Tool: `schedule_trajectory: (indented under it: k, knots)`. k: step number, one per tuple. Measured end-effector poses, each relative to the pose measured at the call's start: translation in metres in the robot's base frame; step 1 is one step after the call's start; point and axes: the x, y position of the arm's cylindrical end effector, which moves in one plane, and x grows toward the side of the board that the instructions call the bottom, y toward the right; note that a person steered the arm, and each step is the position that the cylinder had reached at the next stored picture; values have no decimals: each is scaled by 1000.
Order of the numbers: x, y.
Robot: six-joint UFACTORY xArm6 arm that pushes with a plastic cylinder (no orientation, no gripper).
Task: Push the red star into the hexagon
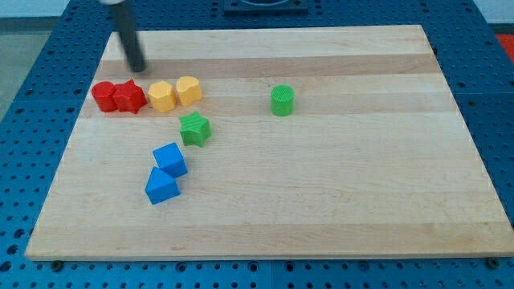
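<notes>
The red star (129, 97) sits near the view's top left of the wooden surface (337, 193). It touches another red block (104, 95) on its left side — that one looks round with bumps, but I can't be sure of its shape from here. Just to the star's right, with a small gap, is a yellow block (161, 95) that looks like the hexagon, and touching that is a second yellow block (189, 90), maybe a heart. So the four make a row going left to right.

The star is short and flat, about as wide as it is long, so it has no real long side. I can't tell for sure which way its points face; one seems to aim at the view's top.

My tip (140, 68) is just above the star in the view, a bit to its right, and not touching any block. I have no claw, only this rod, so there is nothing to open or close.

I think the star needs a push toward the view's right to meet the hexagon. My tip is on the wrong side for that — I guess it must go round to the star's left, where the other red block is in the way.

Farther out are a green star (194, 128) below the yellow blocks, two blue blocks (170, 159) (161, 185) touching below that, and a green cylinder (282, 100) well apart on the right.
</notes>
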Motion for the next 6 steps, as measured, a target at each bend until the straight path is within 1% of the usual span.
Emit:
schedule_trajectory:
  k: [1, 2, 3, 5, 6]
  knots:
    - [18, -39]
    - [19, -40]
    - [21, -40]
    - [74, -37]
    - [74, -3]
